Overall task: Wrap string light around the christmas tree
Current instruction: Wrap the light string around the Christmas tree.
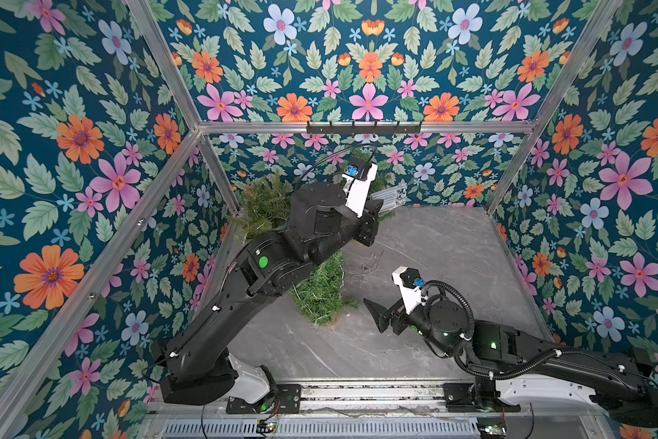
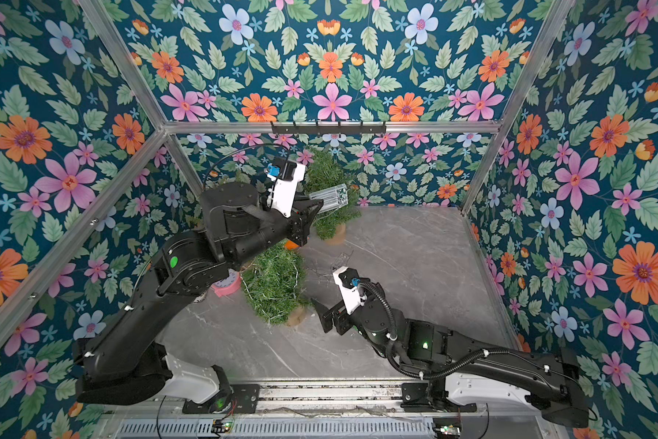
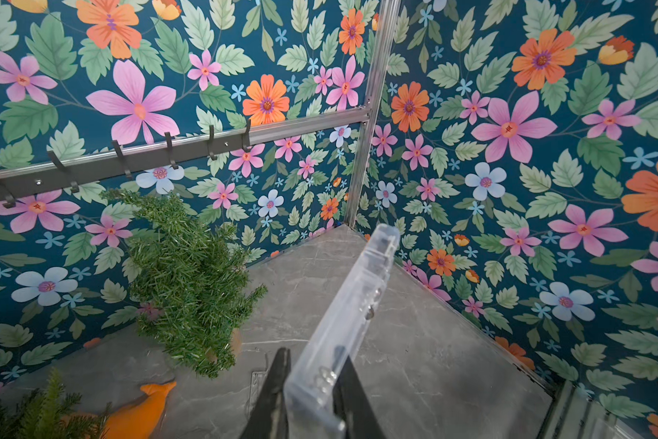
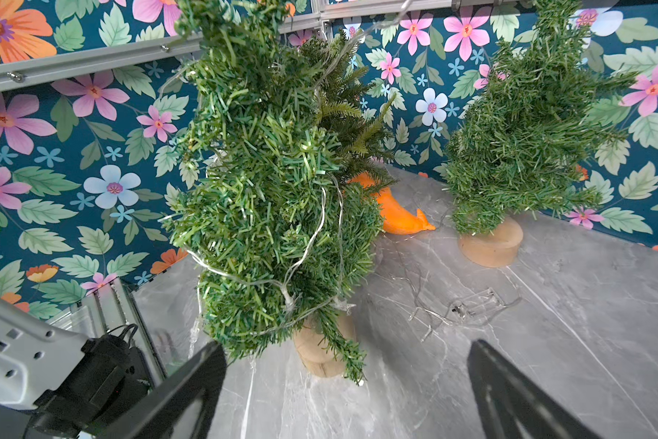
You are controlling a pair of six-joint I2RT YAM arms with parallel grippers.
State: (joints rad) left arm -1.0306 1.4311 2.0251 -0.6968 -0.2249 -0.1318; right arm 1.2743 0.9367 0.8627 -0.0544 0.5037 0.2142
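Left gripper (image 3: 316, 365) grasping clear battery box (image 3: 350, 304) | right gripper (image 4: 346, 347) released | christmas trees (image 4: 266, 190) (image 4: 528, 133) (image 4: 352, 102): 3 | orange toy (image 4: 399, 216): 1

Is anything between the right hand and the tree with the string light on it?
Nothing visible. The open right hand points straight at the wrapped tree; the loose wire on the tabletop lies beside the tree, not before it.
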